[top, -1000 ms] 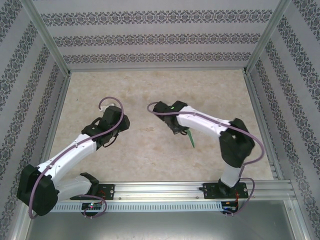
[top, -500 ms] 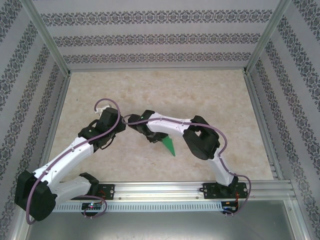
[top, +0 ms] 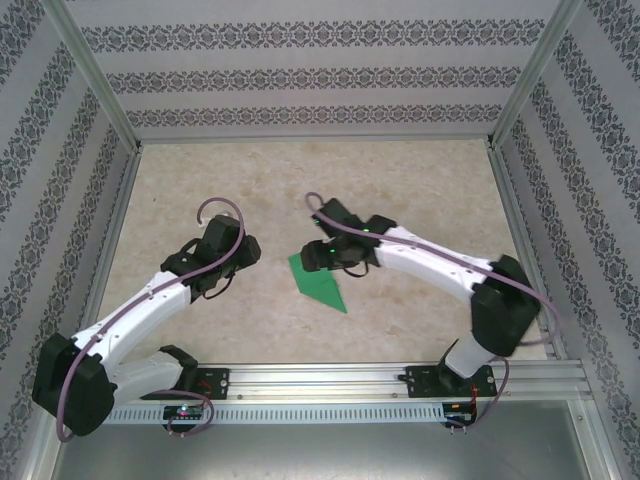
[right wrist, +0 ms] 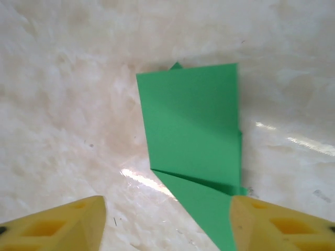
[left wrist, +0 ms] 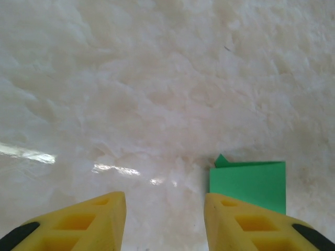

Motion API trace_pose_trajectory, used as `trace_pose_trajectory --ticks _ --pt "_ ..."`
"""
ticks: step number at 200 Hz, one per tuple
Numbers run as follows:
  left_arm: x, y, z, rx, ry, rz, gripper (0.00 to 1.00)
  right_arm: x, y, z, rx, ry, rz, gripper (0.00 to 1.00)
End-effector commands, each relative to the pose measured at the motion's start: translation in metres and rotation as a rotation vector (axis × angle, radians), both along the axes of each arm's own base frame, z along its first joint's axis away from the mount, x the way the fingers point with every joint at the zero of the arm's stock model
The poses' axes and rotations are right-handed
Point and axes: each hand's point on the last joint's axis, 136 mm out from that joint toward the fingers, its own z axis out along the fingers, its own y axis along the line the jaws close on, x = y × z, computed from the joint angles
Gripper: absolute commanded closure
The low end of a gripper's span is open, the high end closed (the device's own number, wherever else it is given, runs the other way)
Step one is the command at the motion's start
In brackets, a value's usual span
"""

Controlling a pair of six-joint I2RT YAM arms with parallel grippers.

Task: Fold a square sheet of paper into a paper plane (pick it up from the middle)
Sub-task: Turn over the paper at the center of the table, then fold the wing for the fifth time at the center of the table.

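The paper plane (top: 318, 283) is seen lying flat on the table (top: 400, 180), its point turned toward the near edge. Just above it the right gripper (right wrist: 166, 205) is spread wide and grips nothing. The left gripper (left wrist: 165, 203), nearby, is held partly open and empty.

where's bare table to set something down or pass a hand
Bare: the far half of the table up to the back wall, and the near strip between the folded green paper and the front rail. Crowded: mid-table, where the left gripper and right gripper hang by it.
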Motion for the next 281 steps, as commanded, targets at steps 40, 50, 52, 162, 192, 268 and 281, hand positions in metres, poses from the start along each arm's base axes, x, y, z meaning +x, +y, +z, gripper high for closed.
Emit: trace_pose_trajectory --ticks 40,50,52,162,192,268,281 --pt "-0.001 -0.058 -0.022 -0.172 0.099 -0.2 0.56 -0.007 0.007 -0.034 0.32 0.181 0.012 0.82" --pt "-0.002 -0.064 -0.026 -0.18 0.12 -0.212 0.56 -0.006 0.004 -0.042 0.294 0.198 0.001 0.83" --pt "-0.003 -0.064 -0.027 -0.178 0.125 -0.213 0.56 -0.006 0.004 -0.043 0.29 0.197 0.001 0.83" --pt "-0.019 -0.103 -0.056 -0.189 0.246 -0.294 0.56 -0.003 -0.021 -0.095 0.198 0.243 -0.08 0.83" --pt "-0.02 -0.11 -0.059 -0.207 0.259 -0.31 0.55 -0.003 -0.034 -0.11 0.192 0.26 -0.119 0.83" --pt "-0.025 -0.133 -0.069 -0.268 0.317 -0.308 0.49 -0.001 -0.04 -0.124 0.278 0.286 -0.206 0.82" --pt "-0.026 -0.136 -0.072 -0.284 0.327 -0.296 0.49 -0.002 -0.042 -0.127 0.286 0.293 -0.227 0.82"
